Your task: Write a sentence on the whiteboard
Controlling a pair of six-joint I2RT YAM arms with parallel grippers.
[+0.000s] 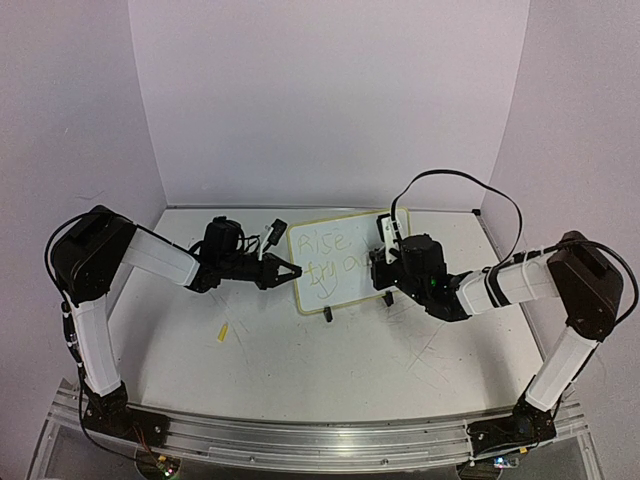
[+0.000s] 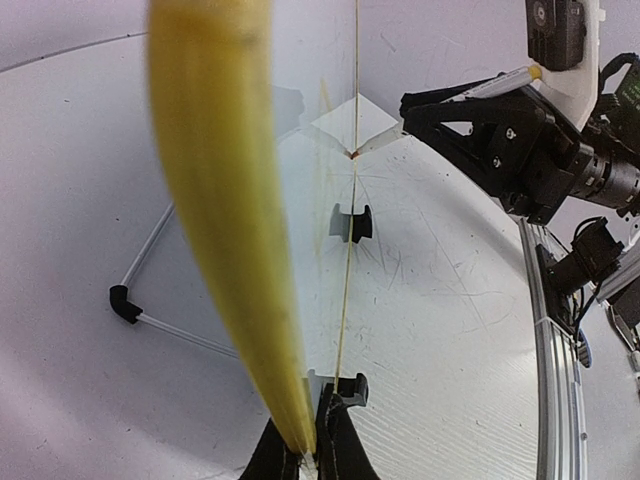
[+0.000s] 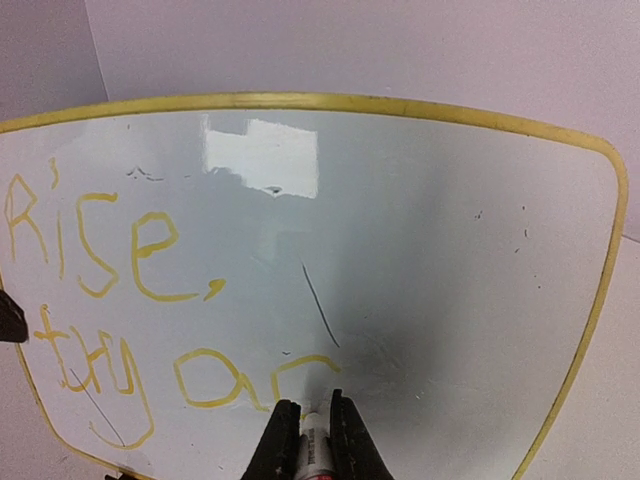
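Observation:
The whiteboard (image 1: 352, 232) stands upright on two black clip feet (image 1: 327, 314) at the back middle of the table. Yellow writing (image 3: 110, 250) on it reads "Rise, try a", with the next letter only begun. My left gripper (image 1: 292, 270) is shut on the board's left edge; in the left wrist view the blurred yellow rim (image 2: 230, 220) runs up from my left gripper (image 2: 308, 458). My right gripper (image 1: 385, 262) is shut on a white marker (image 3: 313, 448), its tip touching the board just below the last yellow stroke. In the right wrist view the right gripper (image 3: 313, 425) shows at the bottom.
A small yellow piece (image 1: 224, 331) lies on the table in front of the left arm. A metal rail (image 1: 300, 435) runs along the near edge. Walls close the back and both sides. A black cable (image 1: 455, 178) loops above the right arm.

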